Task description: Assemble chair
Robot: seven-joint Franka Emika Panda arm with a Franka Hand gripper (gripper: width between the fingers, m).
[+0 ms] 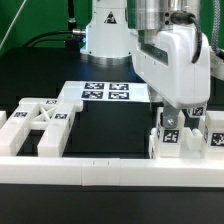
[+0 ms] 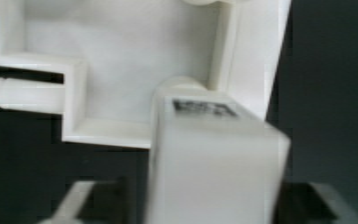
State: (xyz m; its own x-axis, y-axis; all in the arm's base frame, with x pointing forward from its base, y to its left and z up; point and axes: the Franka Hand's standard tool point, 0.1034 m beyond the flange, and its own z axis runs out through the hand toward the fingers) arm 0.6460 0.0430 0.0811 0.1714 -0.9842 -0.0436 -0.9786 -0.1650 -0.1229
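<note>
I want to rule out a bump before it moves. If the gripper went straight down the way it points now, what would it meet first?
Most likely the tagged white chair piece, which stands upright directly under the gripper. The wrist view also shows it filling the line ahead. The gap between them is unclear, and they may already be touching.

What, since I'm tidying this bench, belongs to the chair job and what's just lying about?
Job: low chair piece; upright tagged chair pieces.
Just lying about: marker board; border rail.
</note>
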